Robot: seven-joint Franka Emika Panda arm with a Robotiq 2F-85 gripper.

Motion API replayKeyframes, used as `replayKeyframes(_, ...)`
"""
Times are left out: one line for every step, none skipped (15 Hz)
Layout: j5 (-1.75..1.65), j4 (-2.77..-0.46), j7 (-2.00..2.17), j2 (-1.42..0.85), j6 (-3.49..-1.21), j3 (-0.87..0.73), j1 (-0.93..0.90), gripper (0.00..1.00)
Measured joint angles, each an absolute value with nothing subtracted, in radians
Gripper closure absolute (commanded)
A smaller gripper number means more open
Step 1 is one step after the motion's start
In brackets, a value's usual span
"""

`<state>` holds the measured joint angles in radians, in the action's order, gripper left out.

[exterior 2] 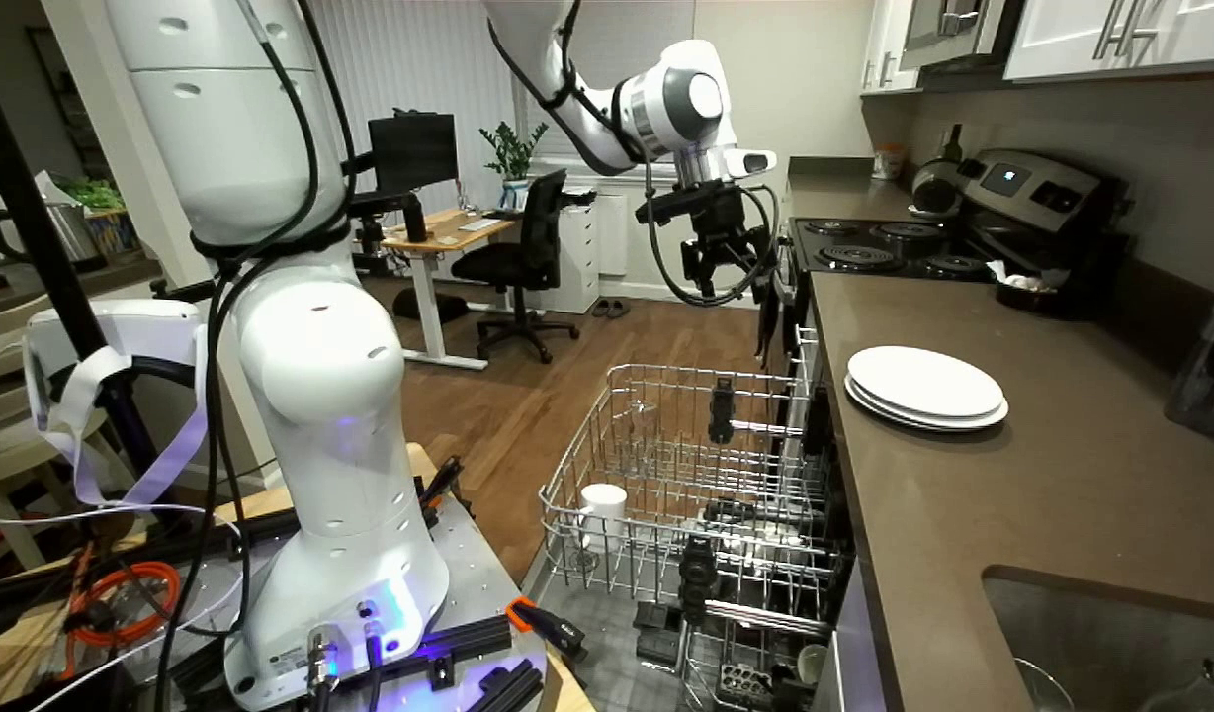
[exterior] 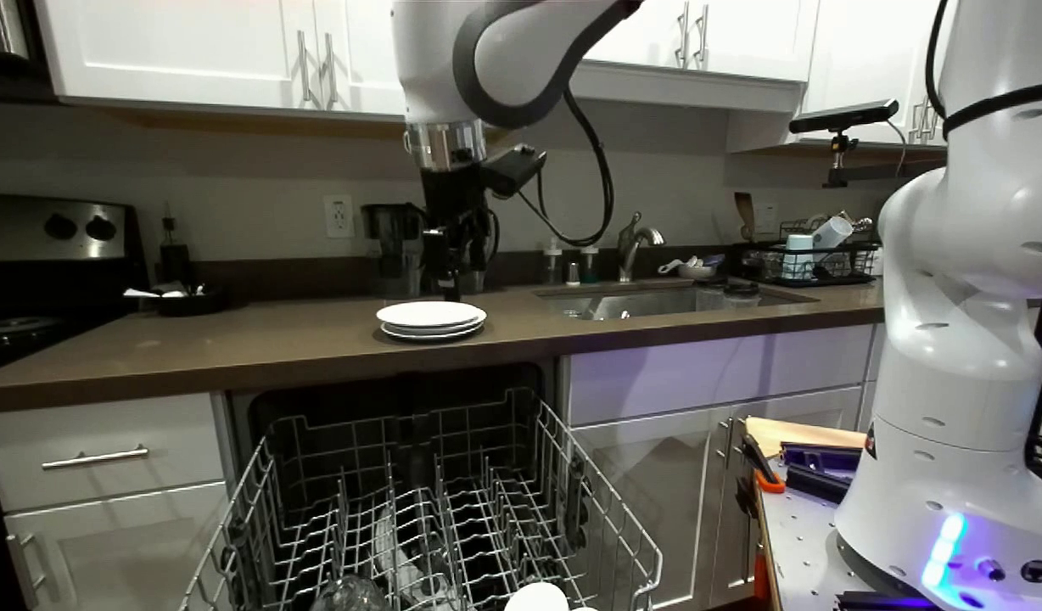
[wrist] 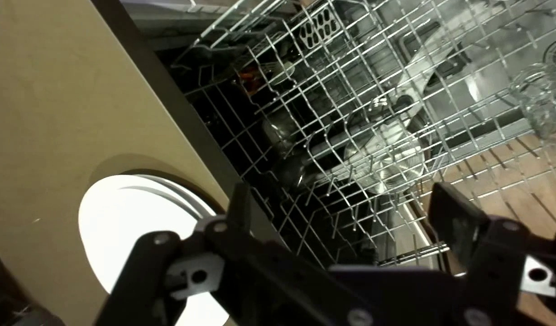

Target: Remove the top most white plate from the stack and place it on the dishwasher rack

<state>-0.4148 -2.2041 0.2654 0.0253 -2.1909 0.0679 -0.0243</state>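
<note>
White dinner plate point(exterior 2: 925, 381) sits on top of the stack point(exterior: 436, 332), near the front edge of the countertop point(exterior 2: 1052, 514), which probably keeps the drop into the pulled-out dishwasher rack point(exterior: 470, 501) short. It's stacked slightly off-centre, so some rim may be easy to catch. Pincer point(wrist: 344, 206) hangs well apart from it, apparently on the rack side of that edge: jaws spread wide, nothing between them, so no grasp yet. Upright tines point(exterior: 390, 472) suggest plate goes in on edge; expect a wrist roll.
</note>
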Motion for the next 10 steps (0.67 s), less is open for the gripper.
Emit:
replayKeyframes(-0.463, -2.189, 0.288, -0.009, -2.216, 0.061, -0.024, 0.00)
replayKeyframes(-0.525, -2.169, 0.314, -0.047, -2.239, 0.055, -0.024, 0.00)
replayKeyframes(-0.583, -2.149, 0.340, -0.081, -2.257, 0.047, -0.025, 0.00)
replayKeyframes(-0.643, -2.125, 0.366, -0.115, -2.269, 0.038, -0.028, 0.00)
replayKeyframes(-0.701, -2.100, 0.391, -0.148, -2.278, 0.027, -0.031, 0.00)
replayKeyframes(-0.753, -2.072, 0.409, -0.180, -2.280, 0.016, -0.032, 0.00)
replayKeyframes(-0.793, -2.045, 0.421, -0.210, -2.280, 0.004, -0.033, 0.00)
replayKeyframes(-0.823, -2.017, 0.425, -0.239, -2.280, -0.010, -0.033, 0.00)
replayKeyframes(-0.843, -1.992, 0.426, -0.264, -2.280, -0.024, -0.033, 0.00)
replayKeyframes(-0.854, -1.966, 0.427, -0.290, -2.284, -0.038, -0.032, 0.00)
